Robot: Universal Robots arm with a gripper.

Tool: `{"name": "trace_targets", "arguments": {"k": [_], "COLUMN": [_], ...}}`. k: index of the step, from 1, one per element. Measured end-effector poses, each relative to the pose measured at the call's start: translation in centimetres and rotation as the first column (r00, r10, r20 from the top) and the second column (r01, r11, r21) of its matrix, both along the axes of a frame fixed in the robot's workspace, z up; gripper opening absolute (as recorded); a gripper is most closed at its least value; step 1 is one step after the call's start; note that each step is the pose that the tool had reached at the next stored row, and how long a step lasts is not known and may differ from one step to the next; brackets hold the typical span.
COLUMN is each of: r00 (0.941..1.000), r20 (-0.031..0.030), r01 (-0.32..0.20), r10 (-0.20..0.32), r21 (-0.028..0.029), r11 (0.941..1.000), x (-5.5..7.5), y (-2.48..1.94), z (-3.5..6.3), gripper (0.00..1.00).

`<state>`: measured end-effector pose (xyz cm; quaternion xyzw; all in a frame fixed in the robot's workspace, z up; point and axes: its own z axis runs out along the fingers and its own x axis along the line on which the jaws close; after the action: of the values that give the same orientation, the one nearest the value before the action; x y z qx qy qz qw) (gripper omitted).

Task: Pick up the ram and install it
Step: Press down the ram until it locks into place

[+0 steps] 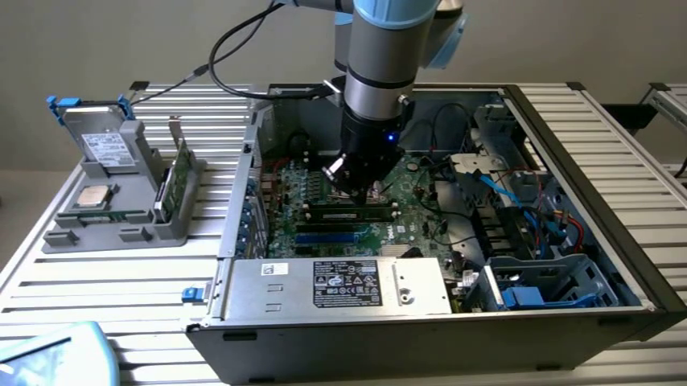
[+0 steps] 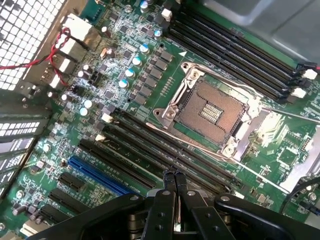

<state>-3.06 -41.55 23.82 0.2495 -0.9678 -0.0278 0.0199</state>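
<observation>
1. One ram (image 1: 104,215), a thin green stick, lies flat along the front edge of the grey holder (image 1: 129,233) on the exterior view's left. It is outside the computer case (image 1: 429,330) and well apart from the gripper (image 1: 359,191).
2. Jaws are closed with nothing between them. In the wrist view the gripper (image 2: 175,176) has its two fingertips (image 2: 169,182) pressed together.
3. The gripper hangs inside the open case, low over the motherboard (image 1: 429,201), just above the long black memory slots (image 2: 150,150).
4. The wrist view gives board detail: an empty processor socket (image 2: 210,112) with its metal frame, a second bank of slots (image 2: 235,55) beyond it, and a blue slot (image 2: 95,172).
5. The exterior view gives the holder's contents: a square silver chip (image 1: 96,195) behind the ram and an upright green card (image 1: 177,181) beside it.
6. A silver power supply (image 1: 338,285) sits at the case front.
7. Everything stands on a slatted metal table (image 1: 108,297), with a plain beige wall (image 1: 108,40) behind.
</observation>
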Motion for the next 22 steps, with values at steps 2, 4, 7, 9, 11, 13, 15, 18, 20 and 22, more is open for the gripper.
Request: {"name": "trace_targets", "arguments": {"k": [2, 4, 7, 9, 11, 13, 15, 18, 20, 22], "r00": [0.9998, 0.9990, 0.9972, 0.9958, 0.9940, 0.9917, 0.9888, 0.9835, 0.9788, 0.9734], "r20": [0.0000, 0.0001, 0.0004, 0.0008, 0.0013, 0.0016, 0.0018, 0.0020, 0.0019, 0.0018], "r01": [0.022, 0.044, 0.074, 0.091, 0.109, 0.128, 0.149, 0.181, 0.205, 0.229], "r10": [-0.022, -0.044, -0.074, -0.091, -0.109, -0.128, -0.149, -0.181, -0.205, -0.229], "r21": [-0.0021, -0.0042, -0.0086, -0.0138, -0.0186, -0.0220, -0.0238, -0.0247, -0.0249, -0.0252], "r11": [0.9998, 0.9990, 0.9972, 0.9957, 0.9938, 0.9915, 0.9885, 0.9832, 0.9785, 0.9731], "x": [0.00, 0.00, 0.00, 0.00, 0.00, 0.00, 0.00, 0.00, 0.00, 0.00], "y": [-0.01, -0.01, 0.00, 0.00, 0.00, -0.01, -0.01, 0.00, 0.00, 0.00], "z": [0.00, 0.01, -0.01, -0.01, -0.01, 0.00, -0.01, -0.02, -0.02, -0.01], "gripper": [0.10, 0.10, 0.10, 0.10, 0.10, 0.10, 0.10, 0.10, 0.10, 0.10]}}
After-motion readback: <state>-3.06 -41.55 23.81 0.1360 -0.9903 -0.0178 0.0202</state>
